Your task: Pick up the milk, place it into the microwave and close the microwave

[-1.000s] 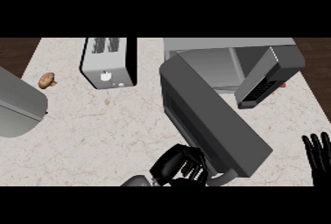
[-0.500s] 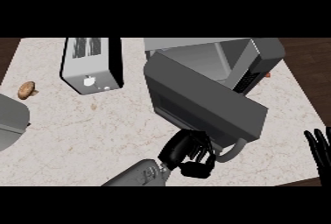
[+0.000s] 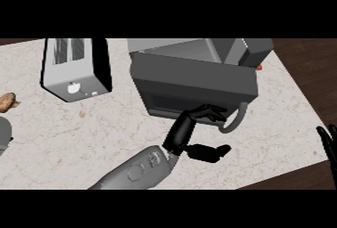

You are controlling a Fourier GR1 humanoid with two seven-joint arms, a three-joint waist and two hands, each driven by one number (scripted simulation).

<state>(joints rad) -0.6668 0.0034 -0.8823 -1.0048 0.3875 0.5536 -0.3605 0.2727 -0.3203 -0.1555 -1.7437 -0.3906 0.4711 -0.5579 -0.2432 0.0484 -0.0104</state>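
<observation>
The grey microwave stands at the back of the counter, right of centre. Its door is swung most of the way shut, with the curved handle at its lower right corner. My left hand reaches up from the lower edge; its fingers press on the door's lower edge and the thumb sticks out to the right. At the view's right edge my right hand rests open, fingers up. No milk shows in this view.
A silver toaster stands at the back left. A brown mushroom lies at the left edge, with part of a grey vessel below it. The counter ends in dark wood at the right and front right.
The microwave door has swung from wide open towards its body, with my left hand following it forward. The right hand has stayed at the right edge.
</observation>
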